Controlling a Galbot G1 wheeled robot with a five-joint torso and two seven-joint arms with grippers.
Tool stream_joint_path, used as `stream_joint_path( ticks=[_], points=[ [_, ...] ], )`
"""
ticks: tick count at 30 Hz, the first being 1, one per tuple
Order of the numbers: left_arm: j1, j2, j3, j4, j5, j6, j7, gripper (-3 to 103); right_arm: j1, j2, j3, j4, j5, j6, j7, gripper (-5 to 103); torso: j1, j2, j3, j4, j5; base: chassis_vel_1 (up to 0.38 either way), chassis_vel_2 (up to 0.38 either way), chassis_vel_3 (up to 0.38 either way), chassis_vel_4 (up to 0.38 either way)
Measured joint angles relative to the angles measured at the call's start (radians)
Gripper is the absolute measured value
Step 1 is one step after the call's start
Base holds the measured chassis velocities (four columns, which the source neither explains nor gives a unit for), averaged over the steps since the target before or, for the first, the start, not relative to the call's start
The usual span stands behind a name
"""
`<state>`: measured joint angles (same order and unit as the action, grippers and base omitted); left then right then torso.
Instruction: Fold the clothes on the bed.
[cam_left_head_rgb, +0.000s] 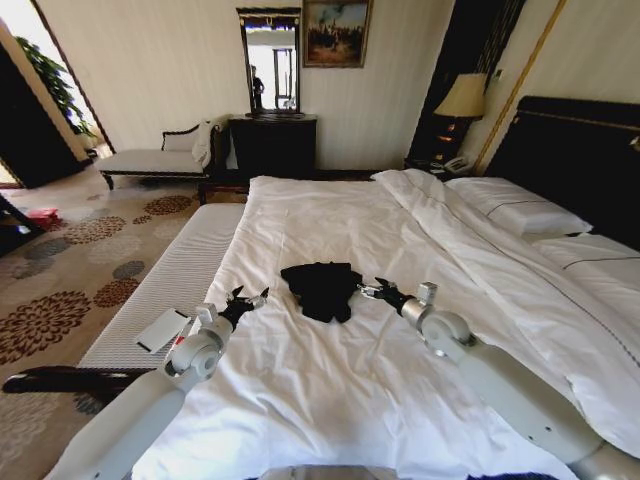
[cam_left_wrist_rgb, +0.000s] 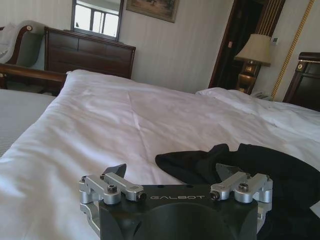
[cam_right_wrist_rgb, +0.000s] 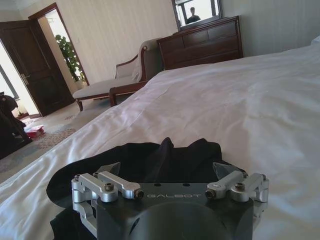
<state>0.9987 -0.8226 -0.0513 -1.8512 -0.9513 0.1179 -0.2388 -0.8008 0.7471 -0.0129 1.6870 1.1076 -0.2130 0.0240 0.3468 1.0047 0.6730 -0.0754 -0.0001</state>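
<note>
We see the black top (cam_left_head_rgb: 322, 289) lying in a crumpled heap near the middle of the white duvet (cam_left_head_rgb: 330, 390) on the bed (cam_left_head_rgb: 575, 150), well clear of the pillows (cam_left_head_rgb: 520, 212), which leaves room to spread it flat. Our left gripper (cam_left_head_rgb: 248, 300) hovers just beside its left edge and our right gripper (cam_left_head_rgb: 372, 291) sits at its right edge, both with jaws spread and grasping nothing. We judge this flanking stance is meant to let each side take a hem, since the garment still needs opening out before any fold.
</note>
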Motion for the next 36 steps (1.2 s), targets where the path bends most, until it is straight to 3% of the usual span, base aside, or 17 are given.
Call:
stream_joint_path(
  ticks=[10,18,27,34,36],
  points=[
    [0.043,-0.007,-0.008,-0.022,-0.005,0.004,-0.001,100,0.127,0.094,-0.113,-0.108,-0.001,-0.020,0.017,100,0.000,0.000,0.000,0.0003,0.0000,0.000,0.000,0.000,0.000],
    [0.065,0.002,-0.030,-0.040,-0.012,0.003,-0.007,100,0.098,0.121,-0.109,-0.131,-0.034,-0.020,0.032,99,0.000,0.000,0.000,0.0001,0.0001,0.000,0.000,0.000,0.000],
    [0.058,0.004,-0.037,-0.038,-0.003,0.001,-0.003,100,0.109,0.120,-0.137,-0.115,-0.036,-0.020,0.031,84,0.000,0.000,0.000,0.0002,0.0001,0.000,0.000,0.000,0.000],
    [0.046,0.012,-0.046,-0.034,-0.003,-0.001,0.000,100,0.139,0.118,-0.181,-0.102,-0.025,-0.026,0.033,51,0.000,0.000,0.000,0.0001,0.0002,0.000,0.000,0.000,0.000],
    [0.046,0.012,-0.047,-0.034,-0.003,-0.001,0.000,100,0.140,0.118,-0.187,-0.099,-0.026,-0.028,0.033,51,0.000,0.000,0.000,0.0002,0.0001,0.000,0.000,0.000,0.000]
  ],
)
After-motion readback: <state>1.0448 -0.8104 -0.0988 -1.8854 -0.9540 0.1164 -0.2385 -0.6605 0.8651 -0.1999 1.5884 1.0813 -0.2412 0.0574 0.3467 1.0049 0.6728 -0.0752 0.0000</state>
